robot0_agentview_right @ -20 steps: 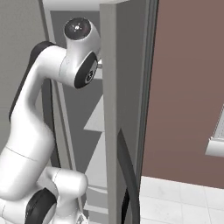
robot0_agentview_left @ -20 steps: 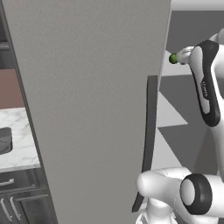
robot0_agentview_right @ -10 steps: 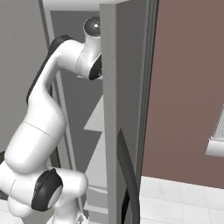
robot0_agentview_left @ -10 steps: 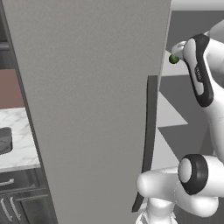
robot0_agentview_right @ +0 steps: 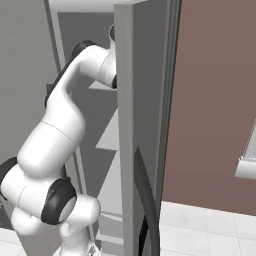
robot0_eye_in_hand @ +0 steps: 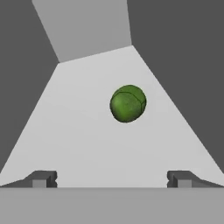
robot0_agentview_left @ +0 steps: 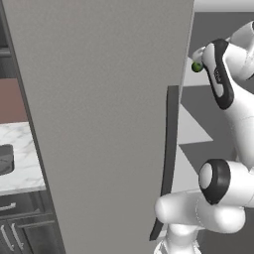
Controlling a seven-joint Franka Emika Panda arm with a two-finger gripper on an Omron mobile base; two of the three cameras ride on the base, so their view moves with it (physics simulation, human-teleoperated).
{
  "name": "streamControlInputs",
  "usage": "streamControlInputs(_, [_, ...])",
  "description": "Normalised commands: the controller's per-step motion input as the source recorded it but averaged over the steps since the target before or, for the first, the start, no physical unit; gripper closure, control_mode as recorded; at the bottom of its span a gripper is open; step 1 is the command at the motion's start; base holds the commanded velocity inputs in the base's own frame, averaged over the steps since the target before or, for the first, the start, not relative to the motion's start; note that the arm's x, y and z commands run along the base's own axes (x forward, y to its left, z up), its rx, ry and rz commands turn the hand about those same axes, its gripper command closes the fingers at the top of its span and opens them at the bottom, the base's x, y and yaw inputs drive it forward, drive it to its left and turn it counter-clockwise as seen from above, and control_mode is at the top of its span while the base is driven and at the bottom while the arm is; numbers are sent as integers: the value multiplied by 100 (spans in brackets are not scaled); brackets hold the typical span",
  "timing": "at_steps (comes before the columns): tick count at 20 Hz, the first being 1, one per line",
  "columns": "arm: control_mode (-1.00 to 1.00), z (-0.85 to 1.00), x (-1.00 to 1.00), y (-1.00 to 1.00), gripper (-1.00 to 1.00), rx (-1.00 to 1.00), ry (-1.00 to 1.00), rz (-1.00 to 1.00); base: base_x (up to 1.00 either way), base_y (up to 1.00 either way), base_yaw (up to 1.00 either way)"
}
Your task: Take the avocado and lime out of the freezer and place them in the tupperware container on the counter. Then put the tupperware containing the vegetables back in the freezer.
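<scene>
pale grey freezer shelf (robot0_eye_in_hand: 87, 140), 1 round green fruit (robot0_eye_in_hand: 127, 103) resting on it

tupperware container (robot0_agentview_left: 5, 159) cut by left edge

The freezer door (robot0_agentview_right: 131, 125) stands open, seen edge-on down the middle of the picture, a matte grey slab with a long dark curved handle (robot0_agentview_right: 148, 200) running down its lower part. The white arm (robot0_agentview_right: 60, 150) rises from the lower left, bends at a dark joint low down, and reaches up and behind the door's edge into the freezer, where its far end is hidden. Pale grey shelves (robot0_agentview_right: 109, 140) show in the freezer between arm and door. Right of the door is a reddish-brown wall (robot0_agentview_right: 215, 100) over a white tiled floor (robot0_agentview_right: 210, 230)
</scene>
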Motion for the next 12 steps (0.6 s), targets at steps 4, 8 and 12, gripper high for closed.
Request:
streamControlInputs(4, [-100,-16,48,-3,-100,0,0,-6,0,0,0])
streamControlInputs(8, [-100,-13,46,-3,-100,2,0,-3,0,0,0])
streamControlInputs(12, [-100,-14,46,-4,-100,4,0,-3,0,0,0])
